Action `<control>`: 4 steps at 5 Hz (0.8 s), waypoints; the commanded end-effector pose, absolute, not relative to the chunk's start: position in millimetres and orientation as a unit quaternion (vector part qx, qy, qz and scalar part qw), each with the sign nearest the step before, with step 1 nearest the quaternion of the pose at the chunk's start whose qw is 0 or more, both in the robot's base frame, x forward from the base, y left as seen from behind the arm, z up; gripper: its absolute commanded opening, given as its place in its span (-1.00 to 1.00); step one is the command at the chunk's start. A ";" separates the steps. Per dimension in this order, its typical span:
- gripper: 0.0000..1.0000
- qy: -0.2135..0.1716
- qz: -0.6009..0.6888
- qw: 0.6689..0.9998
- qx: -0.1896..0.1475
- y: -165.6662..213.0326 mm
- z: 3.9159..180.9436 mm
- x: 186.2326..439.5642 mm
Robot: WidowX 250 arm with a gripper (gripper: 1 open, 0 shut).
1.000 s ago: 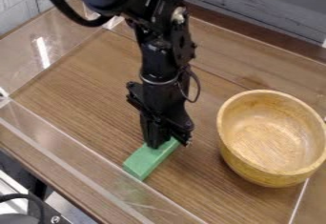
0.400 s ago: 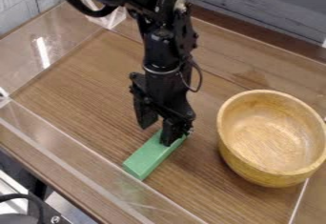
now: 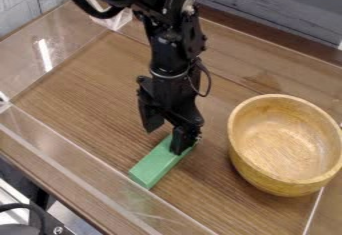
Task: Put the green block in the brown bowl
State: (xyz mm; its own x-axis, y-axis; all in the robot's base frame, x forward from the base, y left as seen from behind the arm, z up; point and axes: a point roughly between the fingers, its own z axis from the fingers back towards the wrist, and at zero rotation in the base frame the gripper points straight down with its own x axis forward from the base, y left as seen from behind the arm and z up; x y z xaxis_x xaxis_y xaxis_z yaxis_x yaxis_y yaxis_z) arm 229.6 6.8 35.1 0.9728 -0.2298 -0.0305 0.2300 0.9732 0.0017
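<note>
The green block (image 3: 162, 162) lies flat on the wooden desk (image 3: 94, 89) near its front edge, pointing slantwise toward the back right. Its far end sits under the claw (image 3: 171, 137), which points straight down with its fingers spread, one on each side of the block's tip, gripping nothing. The brown bowl (image 3: 283, 145) stands upright and empty toward the desk's right edge, apart from the block
</note>
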 end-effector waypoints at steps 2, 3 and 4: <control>1.00 0.002 -0.117 0.993 0.004 11.0 33.0 234.2; 1.00 0.003 -0.120 0.993 0.004 11.9 29.0 233.9; -1.00 0.004 -0.124 0.992 0.003 13.0 27.9 234.2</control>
